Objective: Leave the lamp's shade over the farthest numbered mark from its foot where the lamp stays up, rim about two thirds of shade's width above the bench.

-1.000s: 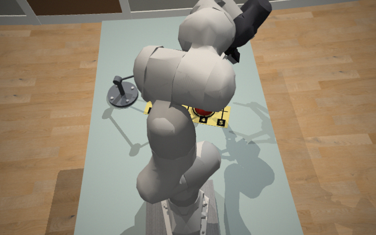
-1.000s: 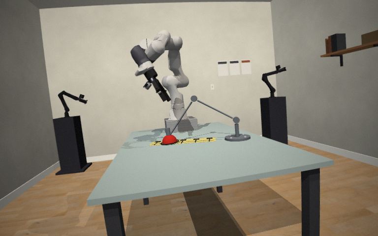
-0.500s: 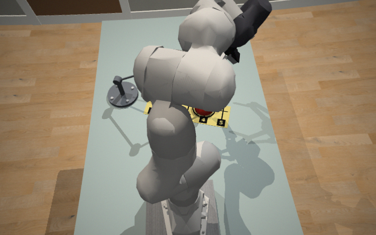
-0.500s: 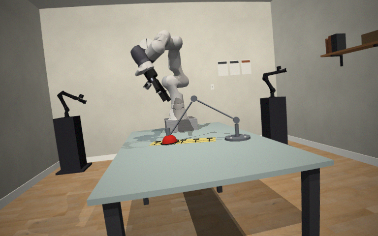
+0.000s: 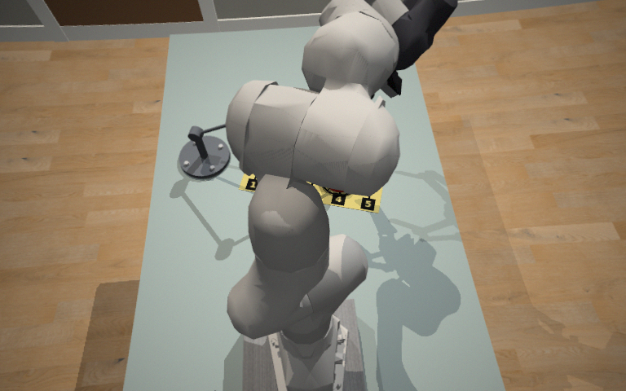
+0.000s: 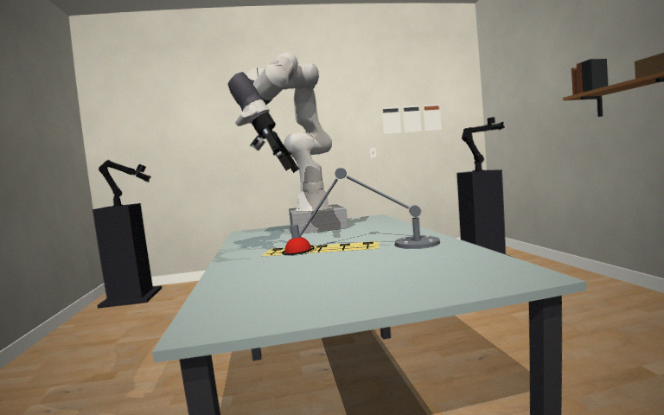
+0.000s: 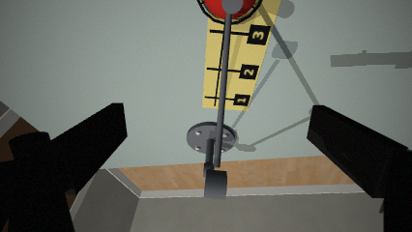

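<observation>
- We see the lamp's red shade (image 5: 337,190) (image 6: 297,245) (image 7: 216,6) low near mark 4, its foot (image 5: 216,159) (image 6: 404,242) (image 7: 195,139) by the counter's (image 5: 184,313) (image 6: 367,293) (image 7: 73,68) left edge in the top view
- Our gripper (image 5: 393,85) (image 6: 292,169) (image 7: 218,121) stands wide apart, holding nothing
- We expect a light, loose-jointed lamp, its smooth shade apt to slip; we would grasp the stem (image 6: 294,231) above it, lifting gently

The arm (image 5: 323,133) (image 6: 305,105) has shifted slightly, hiding more yellow strip (image 5: 353,203) (image 6: 356,247) (image 7: 211,87).
</observation>
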You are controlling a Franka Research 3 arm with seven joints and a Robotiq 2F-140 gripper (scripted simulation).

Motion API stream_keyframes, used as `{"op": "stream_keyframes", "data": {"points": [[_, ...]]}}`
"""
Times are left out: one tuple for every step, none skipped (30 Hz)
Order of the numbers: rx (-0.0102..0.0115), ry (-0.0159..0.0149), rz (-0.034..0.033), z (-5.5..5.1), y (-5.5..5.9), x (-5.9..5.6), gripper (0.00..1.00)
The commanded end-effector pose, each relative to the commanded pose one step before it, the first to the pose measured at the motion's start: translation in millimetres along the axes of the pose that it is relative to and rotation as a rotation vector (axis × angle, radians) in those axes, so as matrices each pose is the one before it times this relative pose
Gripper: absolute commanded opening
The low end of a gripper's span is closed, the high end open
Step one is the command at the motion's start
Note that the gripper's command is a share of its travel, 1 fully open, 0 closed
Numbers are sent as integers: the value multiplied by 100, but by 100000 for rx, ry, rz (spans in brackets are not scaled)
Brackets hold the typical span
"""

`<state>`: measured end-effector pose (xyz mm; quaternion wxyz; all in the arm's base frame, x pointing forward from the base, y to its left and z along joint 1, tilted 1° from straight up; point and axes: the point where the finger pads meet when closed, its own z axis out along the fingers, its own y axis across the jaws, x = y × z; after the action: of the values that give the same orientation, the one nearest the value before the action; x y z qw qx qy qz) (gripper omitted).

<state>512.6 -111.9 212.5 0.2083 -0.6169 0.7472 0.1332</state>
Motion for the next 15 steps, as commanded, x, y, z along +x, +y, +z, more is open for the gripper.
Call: {"op": "stream_keyframes", "data": {"points": [[-1321, 145, 2608, -1196, 301, -800, 100], [0, 0, 0, -364, -14, -189, 100], [0, 0, 0, -364, -14, -189, 100], [0, 0, 0, -364, -14, -189, 100], [0, 0, 0, -364, -14, -189, 100], [0, 0, 0, -364, -14, -189, 100], [0, 0, 0, 0, 0, 0, 100], [0, 0, 0, 0, 0, 0, 100], [141, -10, -269, -353, -40, -166, 100], [141, -10, -269, -353, -41, -166, 100], [141, -10, -269, -353, -42, -165, 100], [141, -10, -269, -353, -43, -165, 100], [141, -10, -269, -353, -44, -165, 100], [141, -10, -269, -353, -45, -165, 100], [141, -10, -269, -353, -46, -165, 100]]}}
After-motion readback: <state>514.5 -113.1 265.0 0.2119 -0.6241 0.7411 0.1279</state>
